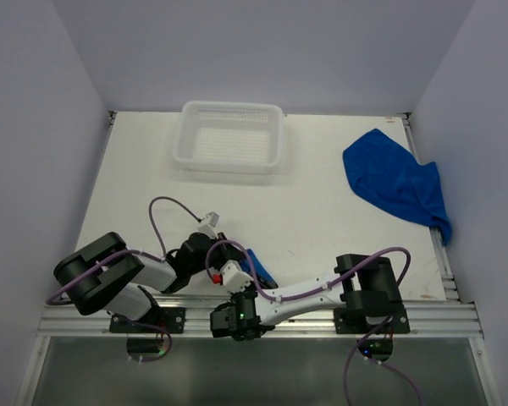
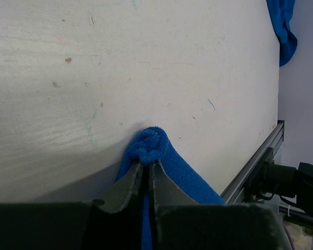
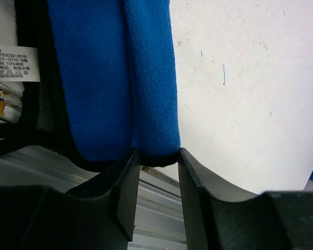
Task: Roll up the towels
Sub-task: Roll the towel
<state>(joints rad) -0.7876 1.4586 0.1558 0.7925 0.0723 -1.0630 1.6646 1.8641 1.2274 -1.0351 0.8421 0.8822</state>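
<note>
One royal-blue towel (image 1: pixel 261 271) lies rolled into a narrow bundle near the table's front edge, between the two arms. My left gripper (image 1: pixel 241 253) is shut on its far end; in the left wrist view the fingers (image 2: pixel 147 163) pinch a bunched tip of the towel (image 2: pixel 169 161). My right gripper (image 1: pixel 257 286) is letting go of the near end; in the right wrist view its jaws (image 3: pixel 155 153) stand apart with one fold of the towel (image 3: pixel 146 78) at their tips. The second towel (image 1: pixel 396 182) lies crumpled at the back right and shows in the left wrist view (image 2: pixel 284 26).
A white plastic basket (image 1: pixel 230 156) stands at the back centre. The aluminium rail (image 1: pixel 440 317) runs along the table's front edge just below the grippers. Purple cables loop over both arms. Walls close in the table on the left, back and right.
</note>
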